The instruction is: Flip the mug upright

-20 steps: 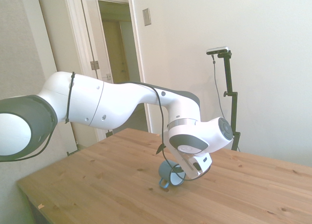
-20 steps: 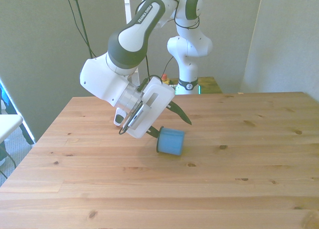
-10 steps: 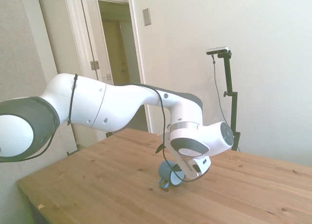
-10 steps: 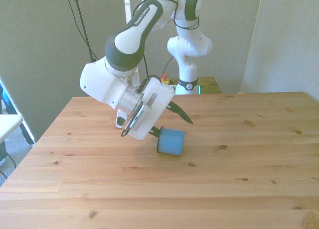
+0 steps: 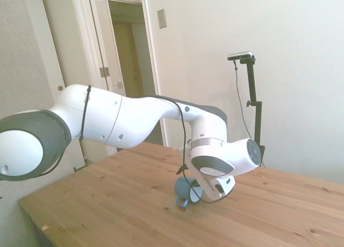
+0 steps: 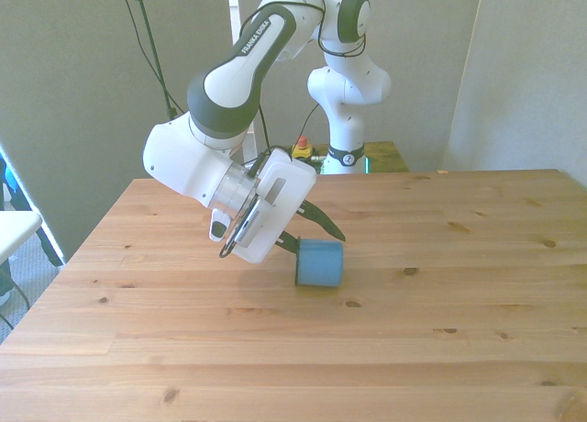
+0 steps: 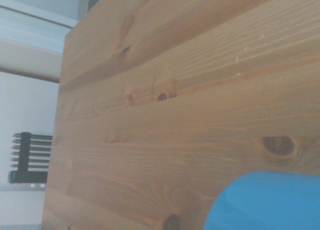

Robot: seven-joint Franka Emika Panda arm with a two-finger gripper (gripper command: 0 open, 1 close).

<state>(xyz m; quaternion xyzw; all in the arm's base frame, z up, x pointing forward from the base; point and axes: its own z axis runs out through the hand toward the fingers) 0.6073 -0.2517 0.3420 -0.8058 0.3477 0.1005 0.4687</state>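
Mug [image 6: 319, 263] lies tipped near the tabletop [image 6: 459, 349] centre, well clear of every edge. Tool [image 6: 295, 244] holds it at the rim, one dark finger [image 6: 321, 222] outside the wall. Risk: thin rim slips during rotation, so the mug drops and rolls. Nothing else nearby; no obstruction.

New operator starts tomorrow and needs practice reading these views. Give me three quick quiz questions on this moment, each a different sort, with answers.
1. True or false: the mug stands upright on the table.
2. Which colour is the mug's outside? A red, B light blue, C green.
3. Fill in: in the front view, the claw meets the mug from the front view's ____.

Key: 1 false, it is tipped, its opening towards the claw. 2 B. 3 left.
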